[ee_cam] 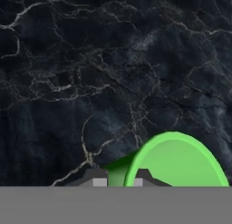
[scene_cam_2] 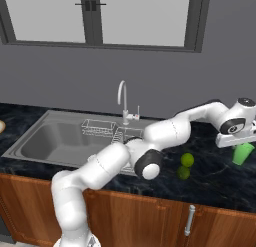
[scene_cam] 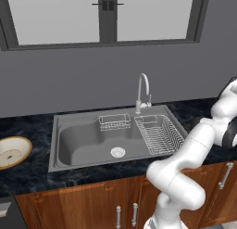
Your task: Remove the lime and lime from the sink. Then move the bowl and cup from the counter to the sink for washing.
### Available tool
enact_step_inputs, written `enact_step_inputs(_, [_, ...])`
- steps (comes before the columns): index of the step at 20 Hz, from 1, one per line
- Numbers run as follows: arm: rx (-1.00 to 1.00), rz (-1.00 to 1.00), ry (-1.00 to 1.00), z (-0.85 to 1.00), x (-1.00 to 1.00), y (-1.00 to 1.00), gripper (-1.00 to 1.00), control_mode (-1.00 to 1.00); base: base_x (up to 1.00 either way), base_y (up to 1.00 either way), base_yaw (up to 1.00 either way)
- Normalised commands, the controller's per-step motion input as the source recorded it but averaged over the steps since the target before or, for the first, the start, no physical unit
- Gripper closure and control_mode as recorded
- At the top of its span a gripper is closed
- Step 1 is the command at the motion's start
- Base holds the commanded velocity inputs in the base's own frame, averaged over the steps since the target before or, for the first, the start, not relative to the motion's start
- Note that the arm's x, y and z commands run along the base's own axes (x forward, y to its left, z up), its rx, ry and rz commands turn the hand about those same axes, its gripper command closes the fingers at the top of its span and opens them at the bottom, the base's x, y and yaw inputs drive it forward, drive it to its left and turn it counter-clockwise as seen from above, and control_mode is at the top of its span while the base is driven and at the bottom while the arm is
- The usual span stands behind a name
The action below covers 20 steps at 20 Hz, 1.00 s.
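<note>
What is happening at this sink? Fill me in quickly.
The white arm reaches right of the sink, its gripper shut on the rim of the green cup over the black counter. Both limes already lie on the counter beside the basin. The bowl waits on the counter at the sink's far left.

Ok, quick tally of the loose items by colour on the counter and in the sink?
Green: 3, namely the cup in the jaws, the brighter lime and the darker lime, all on the counter right of the sink.
Tan and white: 1, the bowl on the left counter.
In the sink: 0.
Total: 4.
</note>
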Motion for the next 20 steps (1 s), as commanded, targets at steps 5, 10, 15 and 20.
enact_step_inputs(5, [0.07, 0.05, -0.01, 0.44, -0.16, 0.03, 1.0, -1.0, 0.0, 0.0, 0.0])
enact_step_inputs(10, [0.08, 0.05, 0.0, 0.38, -0.22, 0.08, 1.0, -1.0, 0.0, 0.0, 0.0])
enact_step_inputs(15, [0.1, 0.05, 0.0, 0.34, -0.22, 0.19, 1.0, -1.0, 0.0, 0.0, 0.0])
enact_step_inputs(20, [0.08, 0.06, 0.0, 0.28, -0.24, 0.25, 1.0, -1.0, 0.0, 0.0, 0.0])
